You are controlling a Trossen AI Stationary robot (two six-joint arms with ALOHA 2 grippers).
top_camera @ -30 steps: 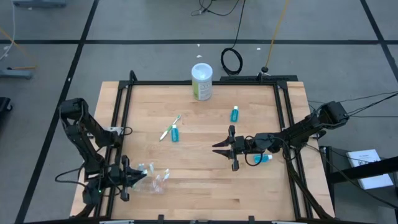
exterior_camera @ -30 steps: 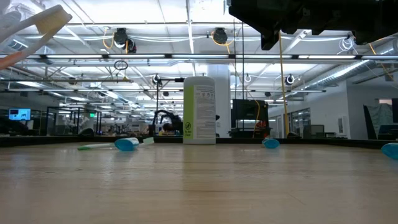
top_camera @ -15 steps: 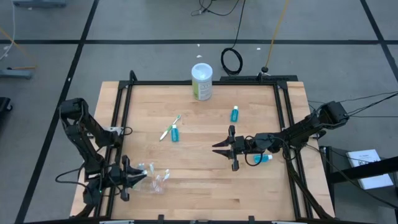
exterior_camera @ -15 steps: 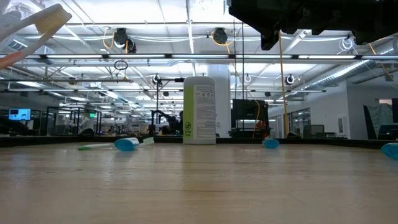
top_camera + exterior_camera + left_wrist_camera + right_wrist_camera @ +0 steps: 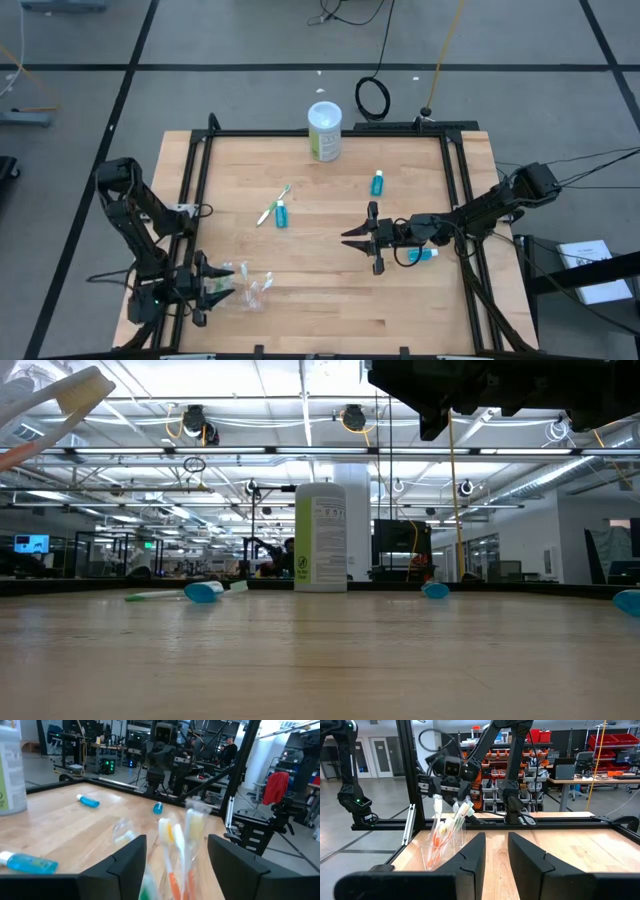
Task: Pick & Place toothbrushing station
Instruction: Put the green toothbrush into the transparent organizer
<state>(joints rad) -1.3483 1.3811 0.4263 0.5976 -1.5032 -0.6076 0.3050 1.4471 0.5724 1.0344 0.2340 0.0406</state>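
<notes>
A small clear cup (image 5: 258, 292) stands near the table's front left with white, green and orange toothbrushes (image 5: 447, 825) upright in it. My left gripper (image 5: 213, 285) is level beside the cup on its left, open. Its fingers stand wide on either side of the toothbrushes (image 5: 172, 842) without touching them. One toothbrush head (image 5: 70, 398) shows large at the low view's upper left. My right gripper (image 5: 347, 236) hovers over the table's middle right, pointing at the cup (image 5: 440, 855), fingers a narrow gap apart with nothing between them.
A loose toothbrush (image 5: 270, 207) and a teal tube (image 5: 281, 214) lie left of centre. A second tube (image 5: 377, 183) lies farther back, a third (image 5: 422, 255) under my right arm. The white-and-green canister (image 5: 325, 131) stands at the far edge. A black frame (image 5: 195, 200) borders the table.
My left gripper has opened wide and let go of a toothbrush, which now stands with the others in the cup. Its wrist has turned a little while the hand has stayed in place. My right arm has kept still.
</notes>
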